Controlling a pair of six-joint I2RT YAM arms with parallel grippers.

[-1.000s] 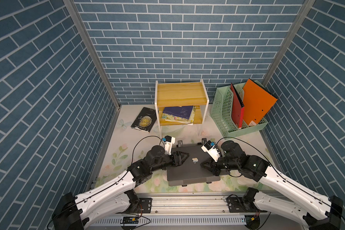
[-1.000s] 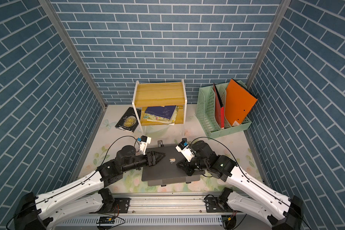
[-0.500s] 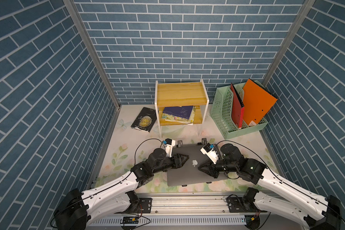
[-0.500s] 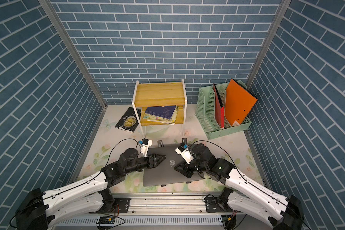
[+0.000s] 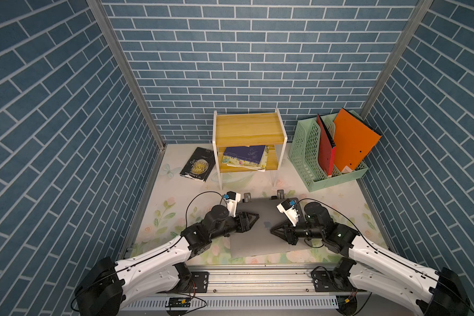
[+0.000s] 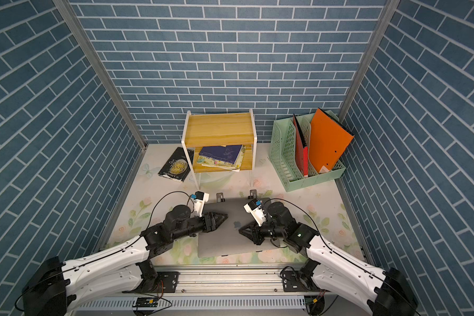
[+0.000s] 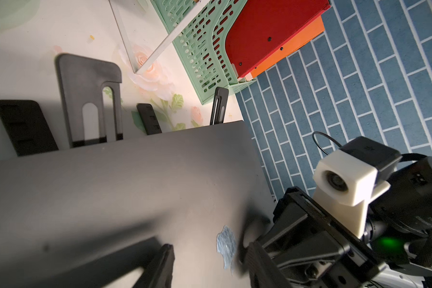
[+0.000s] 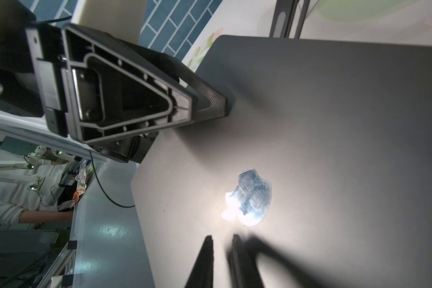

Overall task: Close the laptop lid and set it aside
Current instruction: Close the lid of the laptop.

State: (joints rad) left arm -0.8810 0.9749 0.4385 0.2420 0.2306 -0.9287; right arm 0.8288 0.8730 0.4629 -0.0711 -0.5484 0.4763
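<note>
Half the job looks nearly done. The left pincer sits over the lid, left part, its opening unclear. The laptop lies nearly shut on the stand, near centre. The right pincer, closed on nothing, sits right. Moving it aside remains. A second ago its near edge showed a thick dark band; now it lies almost flat.

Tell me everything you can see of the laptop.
The laptop is a thin, matte space-grey metal slab with rounded corners. Its lid is almost down but not quite shut, with a shiny apple logo facing up. It lies on a black stand whose tabs poke out past its far edge. The left gripper tip appears to rest on the lid; the right gripper hovers by the logo.
</note>
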